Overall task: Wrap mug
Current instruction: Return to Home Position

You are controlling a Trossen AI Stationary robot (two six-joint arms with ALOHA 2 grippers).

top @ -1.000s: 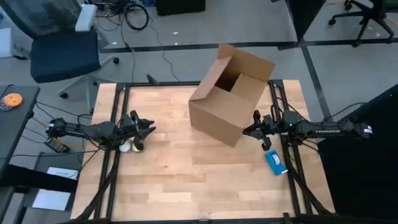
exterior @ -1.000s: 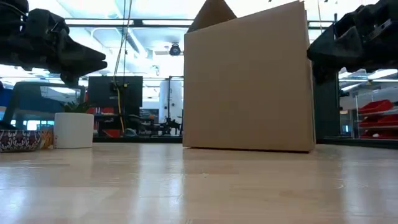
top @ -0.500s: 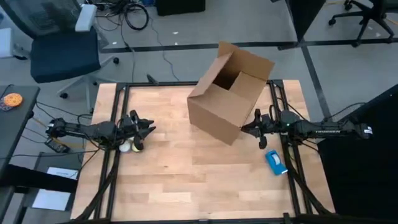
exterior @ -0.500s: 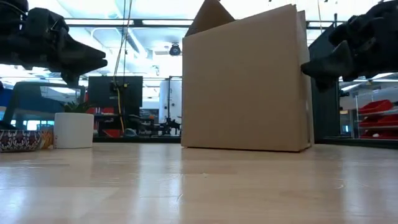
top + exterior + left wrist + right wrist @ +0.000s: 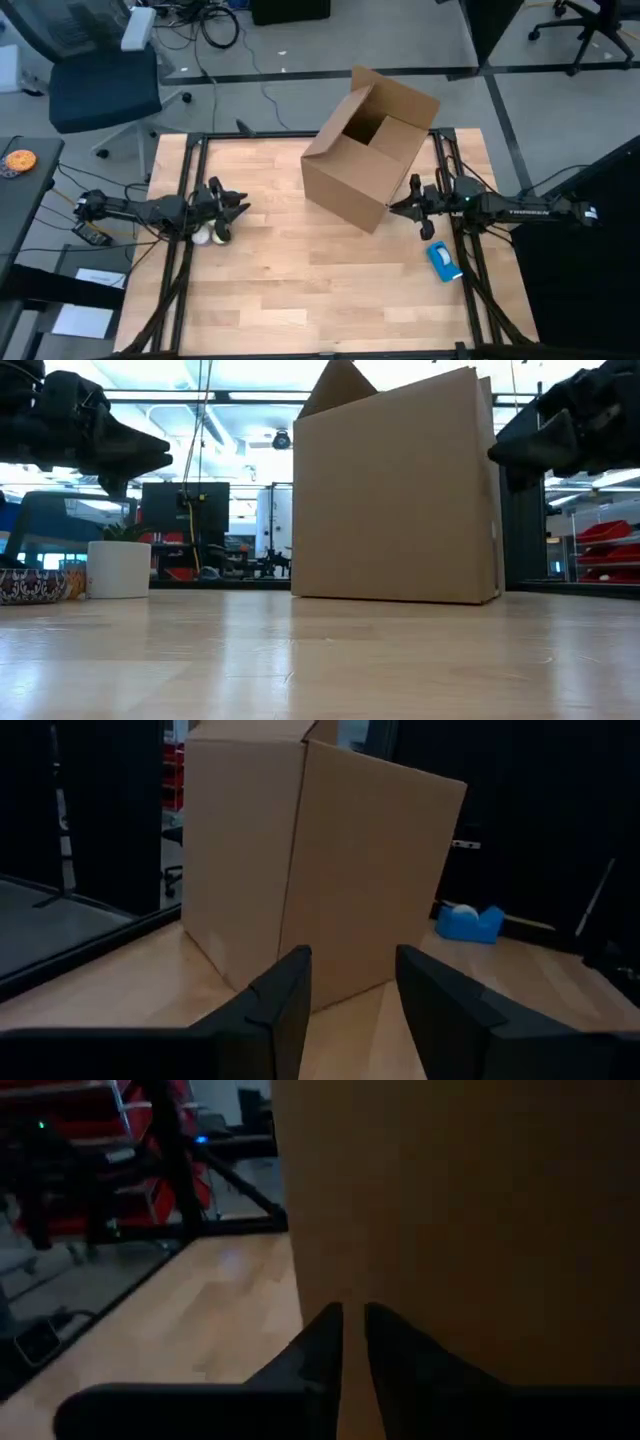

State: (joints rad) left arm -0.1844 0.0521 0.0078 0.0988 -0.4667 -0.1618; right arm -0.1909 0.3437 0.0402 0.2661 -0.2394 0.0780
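An open brown cardboard box (image 5: 365,160) stands on the wooden table just right of the middle; it also fills the low view (image 5: 395,490) and shows in the left wrist view (image 5: 310,870). A white mug (image 5: 118,569) stands on its base near the left edge, partly under my left arm (image 5: 204,237). My left gripper (image 5: 242,206) hovers open above the table just right of the mug, pointing at the box (image 5: 350,982). My right gripper (image 5: 393,208) is shut, level, with its tips at the box's right wall (image 5: 352,1320). My right gripper points level from the table's right at the box's right wall (image 5: 440,1230), near the box's near corner (image 5: 380,218). Its shut fingertips (image 5: 495,453) stand right at the wall; I cannot tell whether they touch it. The box rests flat on the table.
A blue tape dispenser (image 5: 443,260) lies on the table near the right edge, in front of my right gripper. A patterned bowl (image 5: 30,584) sits next to the mug. Open wood lies in the middle and along the near edge.
My right gripper has gone toward the table's left against the box, then drawn back and risen slightly. The box has slid a little to the left and turned slightly on the table.
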